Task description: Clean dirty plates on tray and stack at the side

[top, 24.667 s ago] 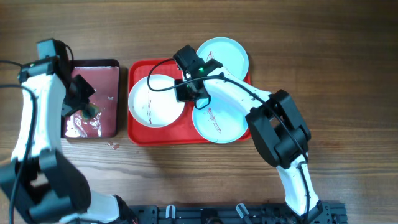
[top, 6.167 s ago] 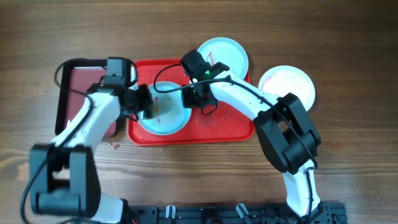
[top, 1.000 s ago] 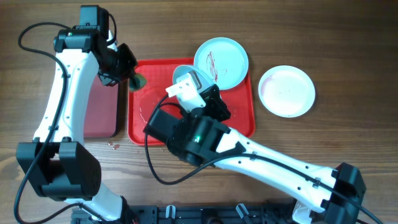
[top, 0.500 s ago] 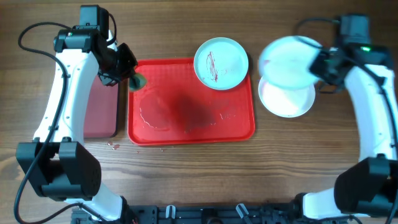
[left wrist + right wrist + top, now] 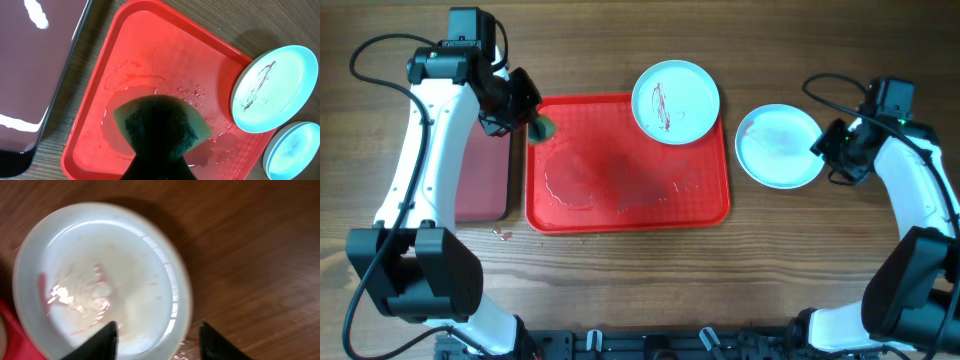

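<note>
1. Left hand point(image 5: 520, 108) clamps a dark sponge point(image 5: 162, 125) over the red tray point(image 5: 620, 170) corner.
2. Right hand point(image 5: 157, 340), fingers apart, hangs over a pale blue plate point(image 5: 778, 147) rim on the table point(image 5: 620, 280) beside the tray.
3. A stained plate point(image 5: 675, 100) overlaps the tray's rim.

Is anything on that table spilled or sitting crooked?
Yes. The red tray is wet, with a puddle ring toward its left side, and a few drops lie on the table just off its near left corner. The stained blue plate sits askew, overhanging the tray's far right corner instead of lying inside.
</note>
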